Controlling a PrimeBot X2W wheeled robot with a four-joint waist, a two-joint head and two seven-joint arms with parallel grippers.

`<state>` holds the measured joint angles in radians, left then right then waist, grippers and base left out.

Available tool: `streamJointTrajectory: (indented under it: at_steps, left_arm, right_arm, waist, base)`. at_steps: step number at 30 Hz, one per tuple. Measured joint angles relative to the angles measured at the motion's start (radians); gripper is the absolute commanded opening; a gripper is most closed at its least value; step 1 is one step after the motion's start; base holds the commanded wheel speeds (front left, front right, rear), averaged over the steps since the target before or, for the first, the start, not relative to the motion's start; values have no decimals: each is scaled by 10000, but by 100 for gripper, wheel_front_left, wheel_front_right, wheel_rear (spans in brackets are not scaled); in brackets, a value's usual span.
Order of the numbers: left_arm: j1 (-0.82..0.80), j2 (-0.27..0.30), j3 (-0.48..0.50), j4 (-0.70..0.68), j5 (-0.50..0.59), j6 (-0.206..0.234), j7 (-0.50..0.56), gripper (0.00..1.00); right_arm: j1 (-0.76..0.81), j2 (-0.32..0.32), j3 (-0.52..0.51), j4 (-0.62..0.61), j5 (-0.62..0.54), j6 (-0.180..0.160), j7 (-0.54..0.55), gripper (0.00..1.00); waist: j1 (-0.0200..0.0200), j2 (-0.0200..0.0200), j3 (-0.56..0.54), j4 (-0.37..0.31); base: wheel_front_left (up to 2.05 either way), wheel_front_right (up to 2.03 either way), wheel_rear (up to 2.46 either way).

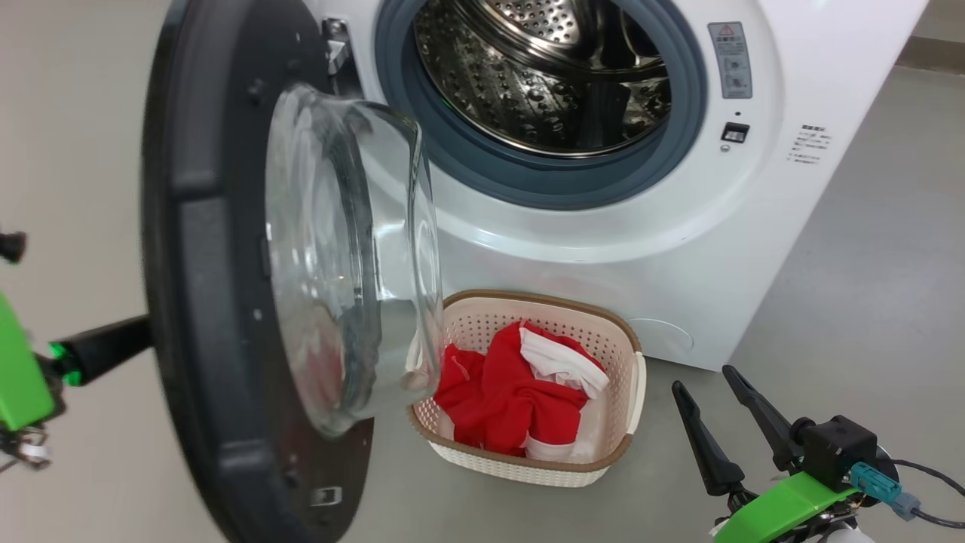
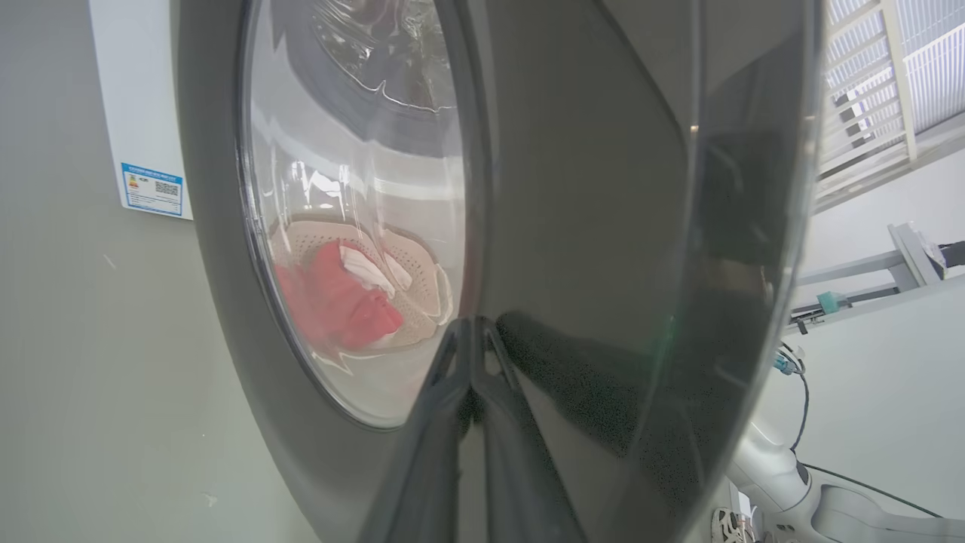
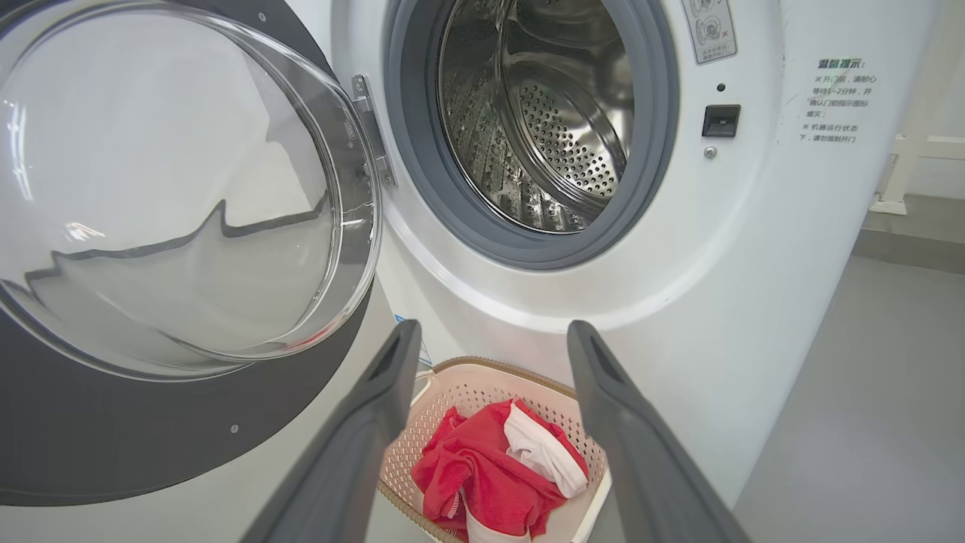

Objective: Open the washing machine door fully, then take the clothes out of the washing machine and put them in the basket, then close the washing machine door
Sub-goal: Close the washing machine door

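The washing machine (image 1: pixel 678 249) stands with its door (image 1: pixel 203 302) swung out to the left, glass bowl (image 1: pixel 339 249) facing the steel drum (image 1: pixel 543 83), where I see no garment. Red and white clothes (image 1: pixel 520 392) lie in the cream basket (image 1: pixel 543 300) on the floor before the machine. My left gripper (image 2: pixel 473 328) is shut, its tips pressed on the door's glossy outer face (image 2: pixel 603 226); its dark finger (image 1: pixel 113 347) reaches behind the rim. My right gripper (image 1: pixel 702 378) is open and holds nothing, low right of the basket (image 3: pixel 482 385), pointing level toward the machine's front.
Grey floor spreads to the right of the machine and around the basket. The open door juts out over the basket's left side. A blue-and-white label (image 2: pixel 153 188) sits low on the machine's front. A pale frame (image 2: pixel 867 271) and cables lie behind the left arm.
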<state>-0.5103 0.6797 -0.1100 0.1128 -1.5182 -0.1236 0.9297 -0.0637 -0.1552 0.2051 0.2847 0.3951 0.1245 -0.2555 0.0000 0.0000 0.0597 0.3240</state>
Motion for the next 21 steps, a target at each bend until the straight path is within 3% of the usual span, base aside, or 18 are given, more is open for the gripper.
streamJointTrajectory:
  at_steps: [12, 21]
  left_arm:
    - [-76, -1093, -859, -508, 512, 0, -1300, 0]
    - [-593, -2217, -1703, -311, 700, 0, -2334, 0]
  right_arm:
    - [2, 35, -40, -12, 0, -2, 0, 100]
    - [10, 163, -52, -17, 0, 0, 0, 100]
  waist:
    - [0, 0, -80, -622]
    - [0, 0, -114, -1072]
  base:
    - [0, 0, 0]
    - [0, 0, 0]
